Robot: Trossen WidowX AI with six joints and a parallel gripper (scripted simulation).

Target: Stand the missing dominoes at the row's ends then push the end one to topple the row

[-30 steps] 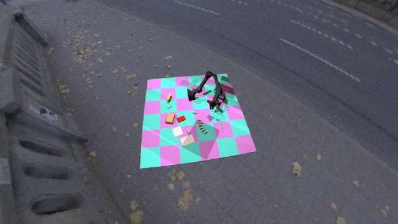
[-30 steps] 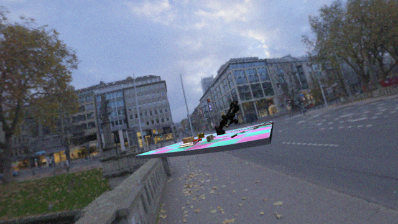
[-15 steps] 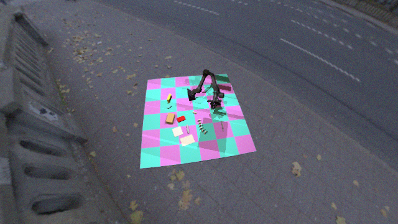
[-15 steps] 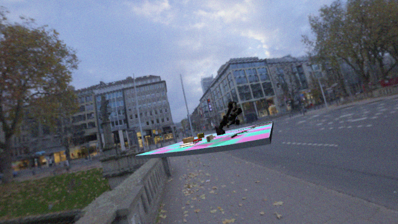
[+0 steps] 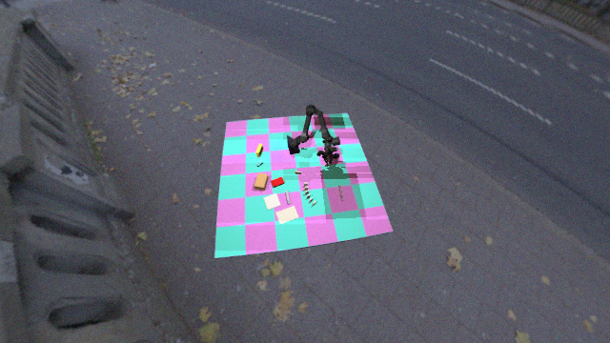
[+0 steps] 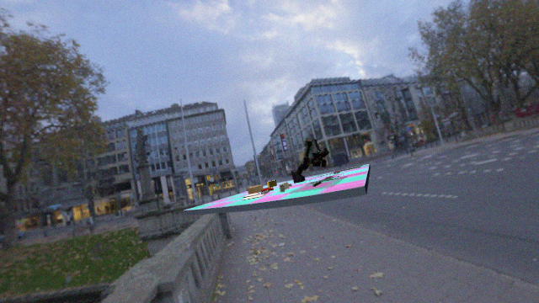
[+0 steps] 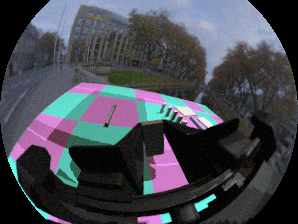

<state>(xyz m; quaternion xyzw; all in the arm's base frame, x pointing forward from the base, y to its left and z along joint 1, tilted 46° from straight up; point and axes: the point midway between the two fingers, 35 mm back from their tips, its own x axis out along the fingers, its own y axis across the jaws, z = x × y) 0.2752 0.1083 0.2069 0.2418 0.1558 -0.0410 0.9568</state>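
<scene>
A short row of small pale dominoes (image 5: pixel 309 192) (image 7: pixel 174 115) stands near the middle of the pink and teal checkered mat (image 5: pixel 259 238) (image 6: pixel 337 185) (image 7: pixel 80 106). One loose domino (image 5: pixel 339 191) (image 7: pixel 112 113) lies flat to the right of the row. Another (image 5: pixel 287 197) lies to its left, and a third (image 5: pixel 298 172) lies behind it. My gripper (image 5: pixel 329 156) (image 6: pixel 318 159) (image 7: pixel 152 124) hangs above the mat behind the row. It is shut on a domino, which shows only as a dark slab between the fingers in the wrist view.
A yellow block (image 5: pixel 259 150), a tan block (image 5: pixel 260 181), a red block (image 5: pixel 277 181) and two cream tiles (image 5: pixel 272 201) (image 5: pixel 287 214) lie on the left half of the mat. The arm's base (image 5: pixel 293 144) stands at the back.
</scene>
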